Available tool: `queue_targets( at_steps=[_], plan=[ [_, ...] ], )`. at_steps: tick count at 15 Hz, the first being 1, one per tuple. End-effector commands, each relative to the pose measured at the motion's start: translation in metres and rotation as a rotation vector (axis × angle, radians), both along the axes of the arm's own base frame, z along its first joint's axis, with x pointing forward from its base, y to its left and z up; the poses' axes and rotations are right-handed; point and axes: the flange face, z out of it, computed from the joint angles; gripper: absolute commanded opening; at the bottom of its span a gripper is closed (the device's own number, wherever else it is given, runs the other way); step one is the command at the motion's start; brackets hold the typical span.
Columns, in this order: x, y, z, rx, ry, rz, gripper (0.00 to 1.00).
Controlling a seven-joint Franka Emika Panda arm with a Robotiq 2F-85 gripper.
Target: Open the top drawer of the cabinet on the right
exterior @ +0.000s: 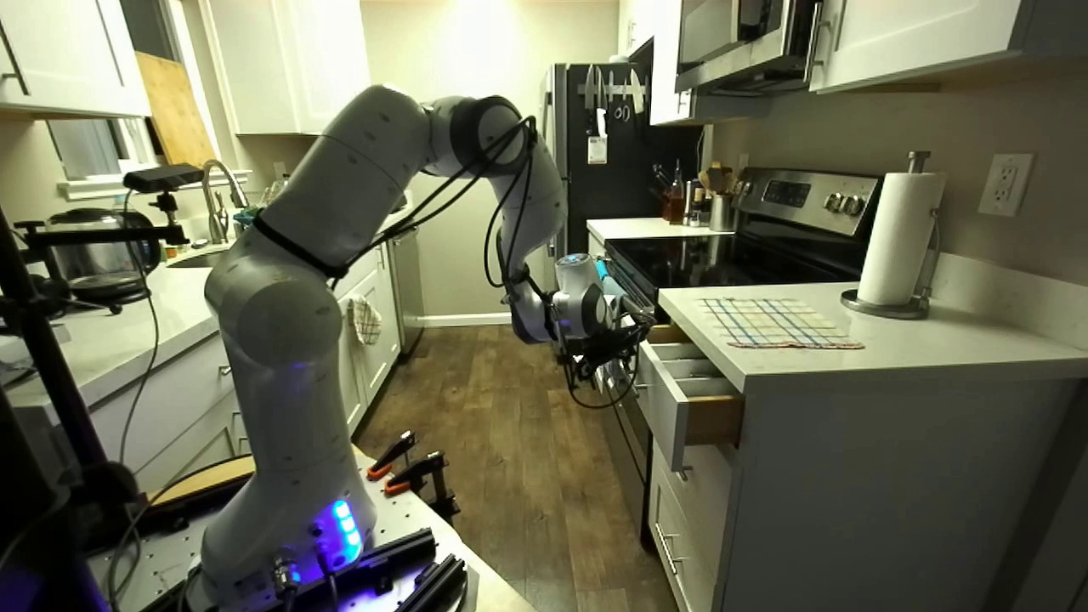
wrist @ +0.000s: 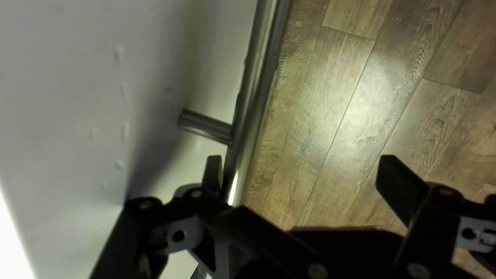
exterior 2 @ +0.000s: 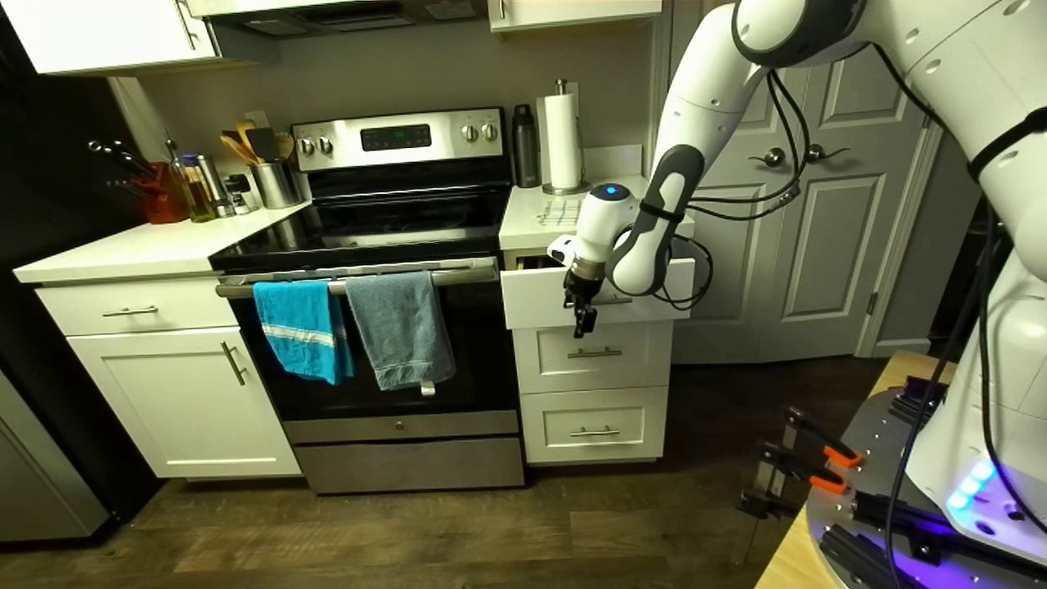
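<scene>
Wood floor (exterior: 484,408) is lining the kitchen, gripper (wrist: 302,172) is hanging by the handle (wrist: 252,97), jaws wide, top drawer (exterior: 667,408) is standing open below the counter (exterior: 943,347), checked cloth (exterior: 778,325) is lying near the front edge, paper-towel roll (exterior: 897,238) is standing toward the back edge.

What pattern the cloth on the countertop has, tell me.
The cloth is checked, blue and yellow lines on off-white, seen best in an exterior view.

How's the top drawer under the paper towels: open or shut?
Open. In an exterior view, the top drawer sticks out past the counter, and its brown side shows.
</scene>
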Motion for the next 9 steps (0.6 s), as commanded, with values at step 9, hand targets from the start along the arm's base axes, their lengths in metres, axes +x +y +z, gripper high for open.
queue_targets(
  at_steps=[9],
  plan=[
    [-0.090, 0.072, -0.022, -0.005, 0.004, 0.165, 1.00]
  ],
)
